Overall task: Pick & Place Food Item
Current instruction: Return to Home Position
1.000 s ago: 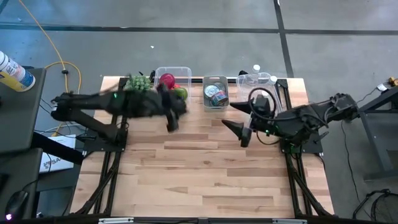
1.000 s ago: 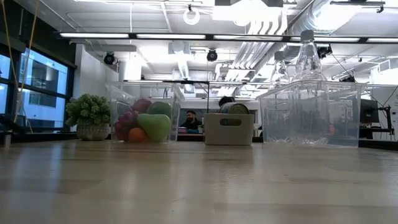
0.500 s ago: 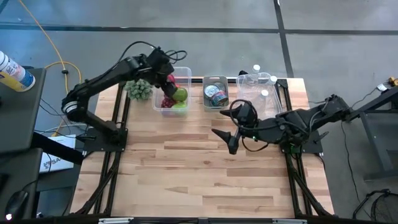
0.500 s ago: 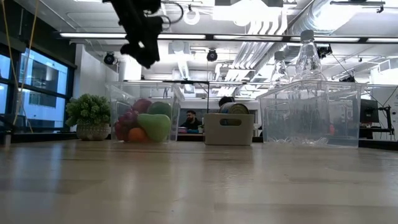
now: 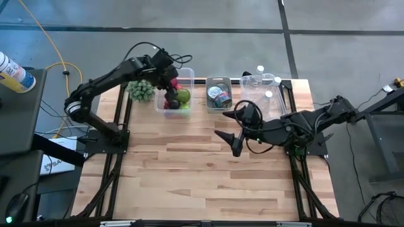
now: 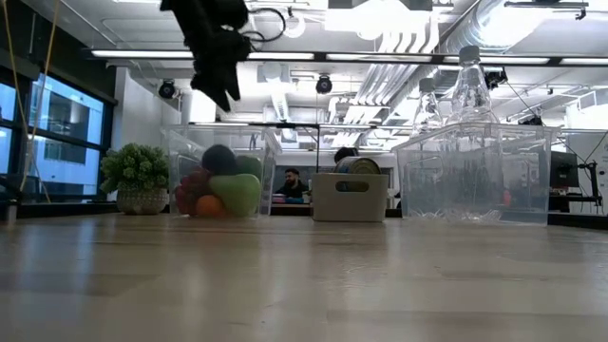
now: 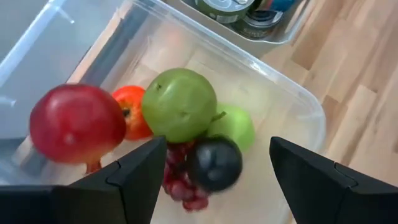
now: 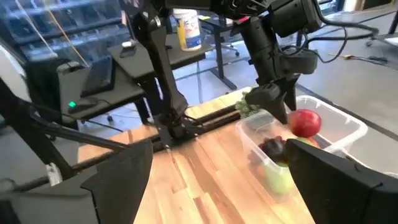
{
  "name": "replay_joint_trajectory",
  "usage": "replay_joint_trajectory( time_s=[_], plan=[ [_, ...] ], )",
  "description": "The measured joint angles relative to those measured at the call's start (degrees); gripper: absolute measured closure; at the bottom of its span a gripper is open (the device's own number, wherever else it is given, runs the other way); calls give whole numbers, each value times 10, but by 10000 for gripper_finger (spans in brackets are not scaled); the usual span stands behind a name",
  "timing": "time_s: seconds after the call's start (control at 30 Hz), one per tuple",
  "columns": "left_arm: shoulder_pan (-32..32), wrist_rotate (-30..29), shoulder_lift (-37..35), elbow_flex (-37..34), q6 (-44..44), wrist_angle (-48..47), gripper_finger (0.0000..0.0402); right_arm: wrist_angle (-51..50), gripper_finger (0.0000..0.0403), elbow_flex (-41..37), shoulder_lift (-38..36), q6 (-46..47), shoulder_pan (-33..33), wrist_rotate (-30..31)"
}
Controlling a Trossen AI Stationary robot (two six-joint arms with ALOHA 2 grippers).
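The left gripper point(image 7: 211, 186) hangs above the clear plastic left bin point(image 7: 303, 102), fingers spread and empty. The dark round plum point(image 7: 214, 163) lies inside that bin, seemingly atop dark red grapes point(image 7: 183, 190). Right of the bin, the right gripper point(image 5: 228, 142) hovers over the wooden table point(image 5: 189, 164), fingers parted, empty.

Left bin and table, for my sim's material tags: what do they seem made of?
Left bin: clear, glossy plastic, it seems; fruit shows through its walls. Table: pale wood boards, satin finish, with grain and seams showing; possibly a laminate.
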Motion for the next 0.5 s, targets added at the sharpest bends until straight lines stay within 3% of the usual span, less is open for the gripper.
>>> replay_joint_trajectory(
  time_s=[0.27, 0.5],
  plan=[
    [-15, 3, -118, 1, -29, -24, 123, 114, 50, 0, 9, 21, -10, -69],
    [-33, 135, -205, 2, -144, 7, 123, 127, 71, 0, 6, 19, -10, -131]
  ],
)
